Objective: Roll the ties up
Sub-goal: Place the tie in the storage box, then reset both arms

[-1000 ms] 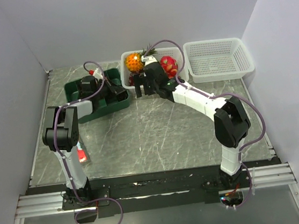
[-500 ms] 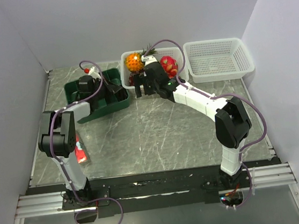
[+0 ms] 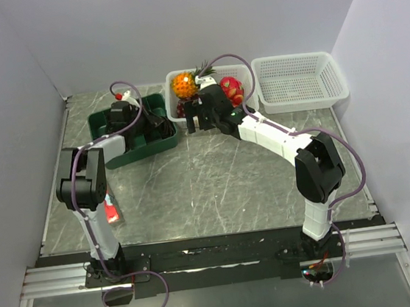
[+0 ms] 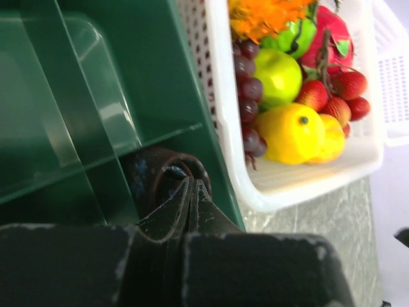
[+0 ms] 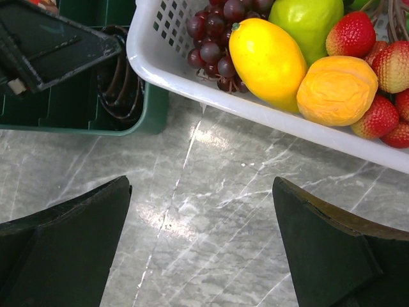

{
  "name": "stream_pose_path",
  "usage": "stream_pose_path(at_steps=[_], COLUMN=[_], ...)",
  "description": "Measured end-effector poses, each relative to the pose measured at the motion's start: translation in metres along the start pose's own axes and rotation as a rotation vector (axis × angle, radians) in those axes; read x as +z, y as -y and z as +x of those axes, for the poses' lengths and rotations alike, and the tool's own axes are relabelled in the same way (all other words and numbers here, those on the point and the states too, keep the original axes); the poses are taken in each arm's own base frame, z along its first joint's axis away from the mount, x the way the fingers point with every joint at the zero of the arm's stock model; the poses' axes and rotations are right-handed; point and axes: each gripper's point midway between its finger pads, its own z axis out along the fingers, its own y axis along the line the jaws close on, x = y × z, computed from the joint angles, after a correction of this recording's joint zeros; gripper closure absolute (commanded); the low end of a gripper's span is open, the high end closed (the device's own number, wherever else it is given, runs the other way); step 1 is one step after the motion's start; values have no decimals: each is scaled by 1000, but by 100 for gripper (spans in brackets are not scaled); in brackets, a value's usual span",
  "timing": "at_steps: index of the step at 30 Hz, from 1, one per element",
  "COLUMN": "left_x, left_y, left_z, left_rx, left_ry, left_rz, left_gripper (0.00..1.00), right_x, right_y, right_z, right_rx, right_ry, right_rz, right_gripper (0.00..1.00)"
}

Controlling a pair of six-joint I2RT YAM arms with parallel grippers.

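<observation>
Rolled tie point(image 4: 148, 174) just beyond left gripper point(image 4: 193, 187)

1. The left arm point(image 3: 82, 184) has folded: its elbow has dropped nearer, swinging out to the left and then partway back to the right.
2. The left gripper point(image 4: 192, 187) has edged slightly farther over the dark green plastic compartment tray point(image 3: 117, 162).
3. The purple cable loop point(image 3: 114, 87) above that wrist has shifted a little far and left.
</observation>
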Motion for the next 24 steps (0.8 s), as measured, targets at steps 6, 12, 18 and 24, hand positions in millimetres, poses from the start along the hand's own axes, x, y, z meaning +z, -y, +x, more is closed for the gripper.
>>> stream_pose_path(at_steps=[6, 12, 18, 24], left_x=[24, 34, 18, -34], left_y=[-7, -5, -3, 31], left_z=[-8, -4, -14, -47], left_rx=[27, 68, 95, 136], left_ry=[-11, -30, -25, 71], left_rz=[-35, -71, -139, -131], left_gripper=[99, 99, 99, 99], right_x=[-1, -1, -2, -18], right_y=[2, 4, 4, 7], right_z=[3, 7, 9, 7], right_rx=[-2, -4, -5, 0], right_ry=[-14, -31, -36, -25], right_rz=[4, 11, 12, 2], right_gripper=[1, 1, 1, 1])
